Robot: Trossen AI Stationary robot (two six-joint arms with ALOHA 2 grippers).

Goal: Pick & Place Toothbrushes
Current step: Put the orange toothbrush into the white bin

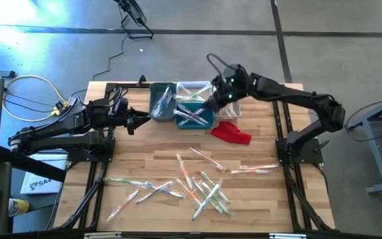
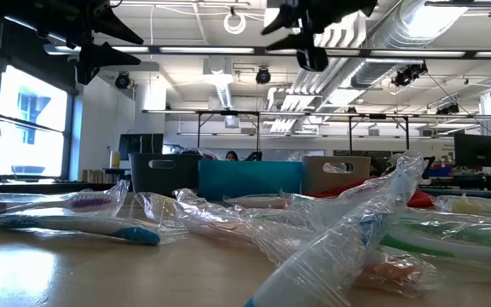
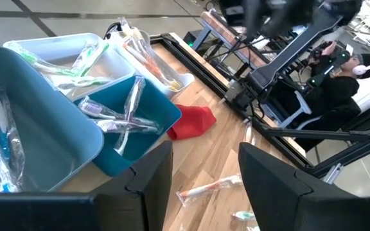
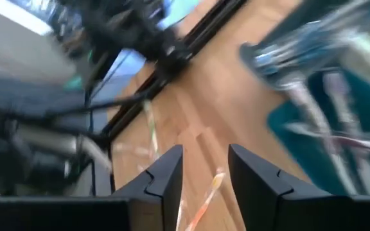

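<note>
Several wrapped toothbrushes [image 1: 204, 189] lie loose on the near half of the wooden table. More toothbrushes lie in the teal bin [image 1: 194, 118] and the bins beside it. My right gripper [image 1: 211, 104] hangs open above the teal bin with nothing between its fingers [image 4: 204, 168]. My left gripper [image 1: 135, 122] is open and clear of the table, just left of the grey bin [image 1: 162, 103], and holds nothing [image 3: 204, 173]. In the low view both grippers show high above the table, the left [image 2: 101, 43] and the right [image 2: 301, 34].
A row of bins stands at the table's far middle: grey, teal, and white ones [image 1: 194, 89] behind and to the right. A red cloth [image 1: 231, 133] lies just right of the teal bin. Bare wood [image 1: 138, 149] lies between the bins and the loose toothbrushes.
</note>
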